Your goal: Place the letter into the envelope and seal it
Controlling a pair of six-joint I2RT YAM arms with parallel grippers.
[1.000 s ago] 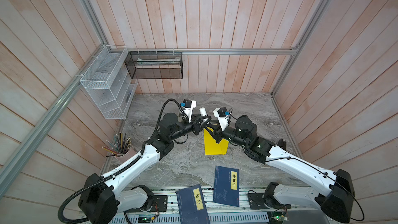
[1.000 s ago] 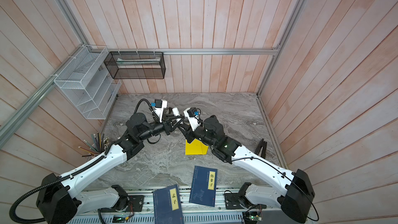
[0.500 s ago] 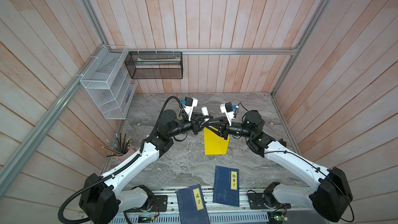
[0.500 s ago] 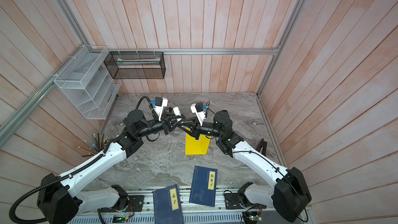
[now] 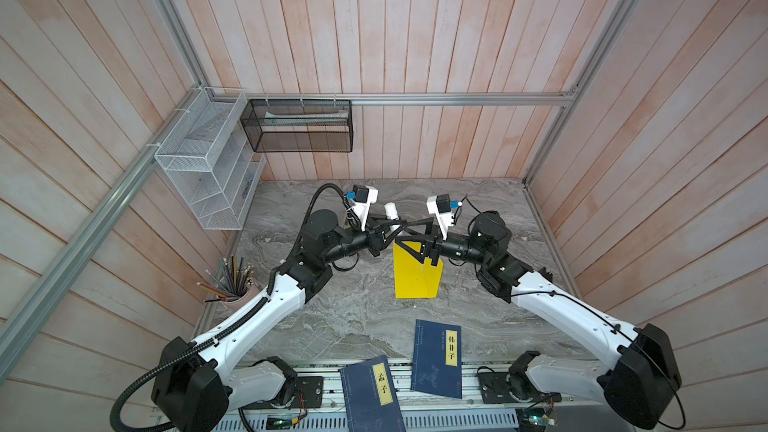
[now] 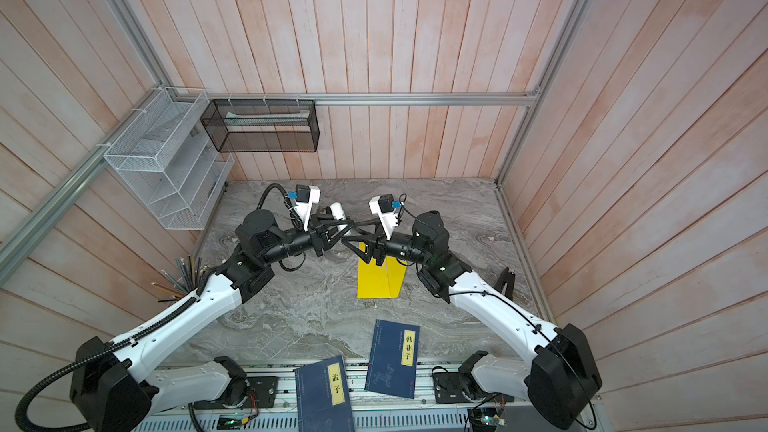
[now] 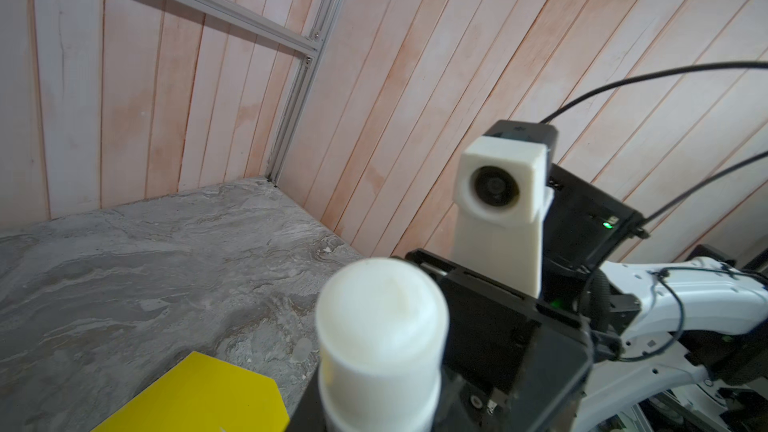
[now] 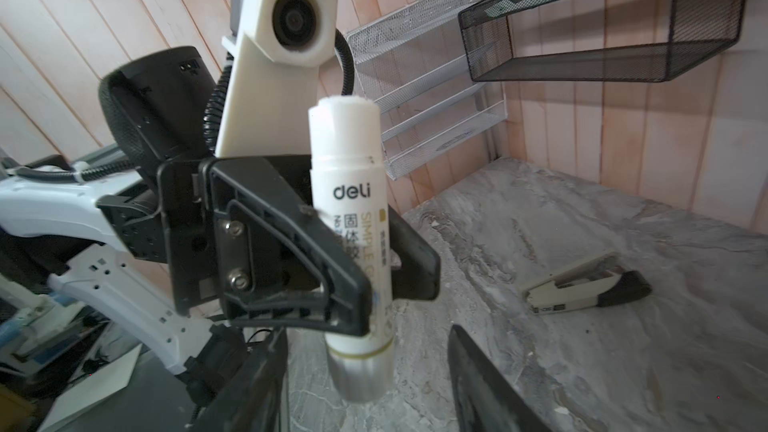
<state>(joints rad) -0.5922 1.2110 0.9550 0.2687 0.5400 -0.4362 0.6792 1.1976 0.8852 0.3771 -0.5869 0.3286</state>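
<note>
**Right arm swung round, its jaws now spread**

Since a second ago the right arm has turned its end effector a little over the envelope. The right end effector (image 5: 406, 238) now faces the left one tip to tip, its jaws released, wide apart and empty. The left end effector (image 8: 388, 288) is clenched on a white plastic glue stick with dark lettering (image 8: 347, 184), which stands roughly upright.

Below both tips, the bright yellow flat paper envelope (image 5: 415, 280) lies flat on the grey marbled table (image 5: 353, 317). Its long axis runs from the near side to the far side, and its far end sits under the end effectors. The letter is not in sight, and whether it is already inside cannot be told.

Sealing likely means bringing the stick down onto that far end, and the right arm is the nearer one.
</note>
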